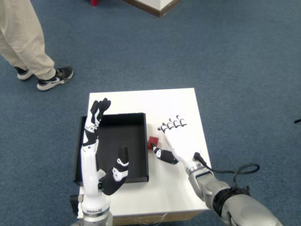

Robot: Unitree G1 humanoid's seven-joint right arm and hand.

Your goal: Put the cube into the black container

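A small red cube (152, 142) sits on the white table (155, 101), just right of the black container (113, 146). My right hand (173, 141) lies flat beside the cube, fingers spread and pointing away from me, thumb (162, 155) reaching toward the cube's near side. It holds nothing. The left hand (94, 127) is raised over the container's left wall, fingers straight.
The table's right edge runs close by my right hand. Blue carpet surrounds the table. A person's legs and shoes (51, 77) stand at the upper left. A cable (235, 172) trails from my right forearm.
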